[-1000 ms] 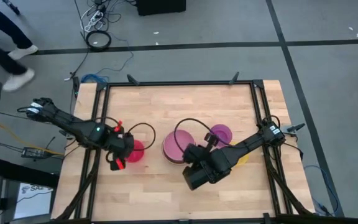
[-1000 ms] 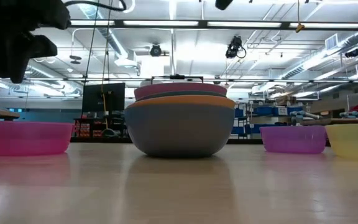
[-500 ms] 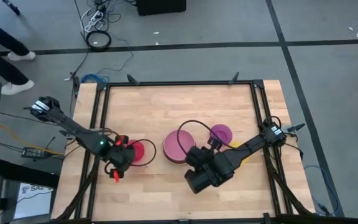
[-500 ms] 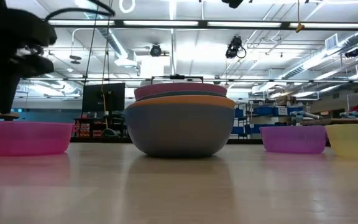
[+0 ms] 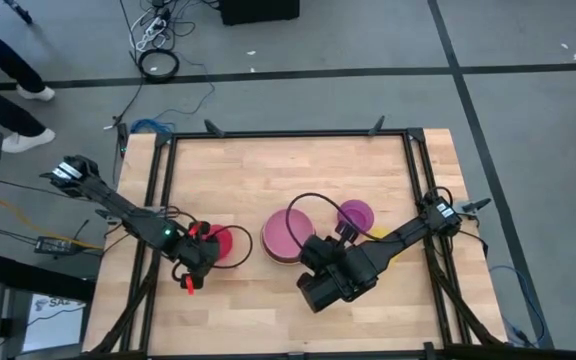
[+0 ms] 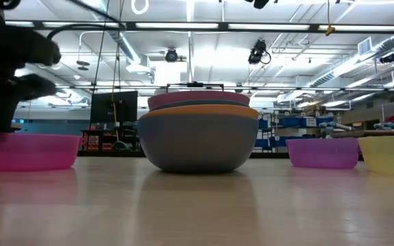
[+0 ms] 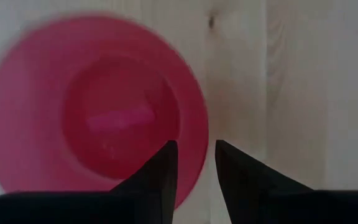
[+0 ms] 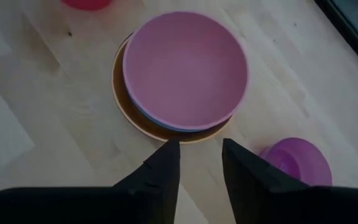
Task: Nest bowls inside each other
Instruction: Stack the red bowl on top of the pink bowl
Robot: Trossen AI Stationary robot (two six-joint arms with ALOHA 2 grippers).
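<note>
A red bowl (image 5: 220, 243) (image 7: 98, 106) stands on its base at the table's left. My left gripper (image 7: 194, 146) (image 5: 200, 258) is open and points down at the bowl's near rim, one finger inside and one outside. A nested stack (image 5: 286, 235) (image 8: 185, 71) with a pink bowl on top stands mid-table. A purple bowl (image 5: 356, 213) and a yellow bowl (image 6: 388, 154) stand to its right. My right gripper (image 8: 199, 144) (image 5: 310, 262) hangs open high above the table, near the stack, with nothing between its fingers.
Black frame rails (image 5: 158, 200) run along the table's edges, and cables trail from both arms. A person's legs (image 5: 8, 90) are on the floor beyond the far left corner. Bare wood (image 5: 288, 165) lies across the far half of the table.
My left gripper has come down and toward the table's near edge, ending with its fingers astride the red bowl's rim. The bowls have kept their places.
</note>
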